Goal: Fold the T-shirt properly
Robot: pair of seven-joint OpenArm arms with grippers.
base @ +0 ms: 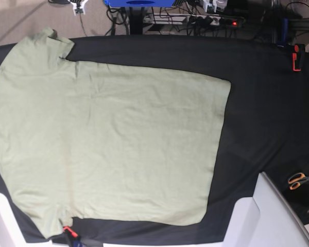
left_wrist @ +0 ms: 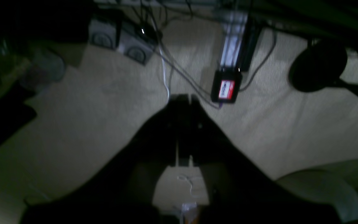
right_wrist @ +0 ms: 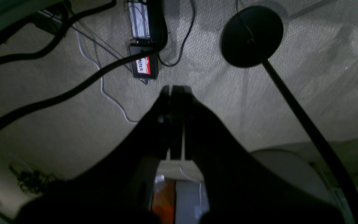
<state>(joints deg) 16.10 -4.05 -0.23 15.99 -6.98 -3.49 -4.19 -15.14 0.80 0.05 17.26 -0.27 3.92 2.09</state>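
Fingers of the left gripper (left_wrist: 183,99) are seen pressed together with nothing between them, raised above a beige carpeted floor (left_wrist: 104,124) in the left wrist view. Closed in the same way are the fingers of the right gripper (right_wrist: 174,90), also empty and held over the same kind of carpet. Neither gripper is seen in the base view.

In both wrist views a small black box with a red and white label (left_wrist: 226,90) is shown lying on the carpet just beyond the fingertips, with thin cables (right_wrist: 104,90) trailing beside it. A round black stand base (right_wrist: 252,35) with a dark pole is seen to the right of the box.

On the counter, which is covered by a black cloth (base: 268,92), the T-shirt (base: 113,139) is laid out flat and unfolded, slightly wrinkled, its sleeves at the left and its hem at the right. Orange-handled scissors (base: 298,180) are seen on the cloth at the right, well apart from the T-shirt.
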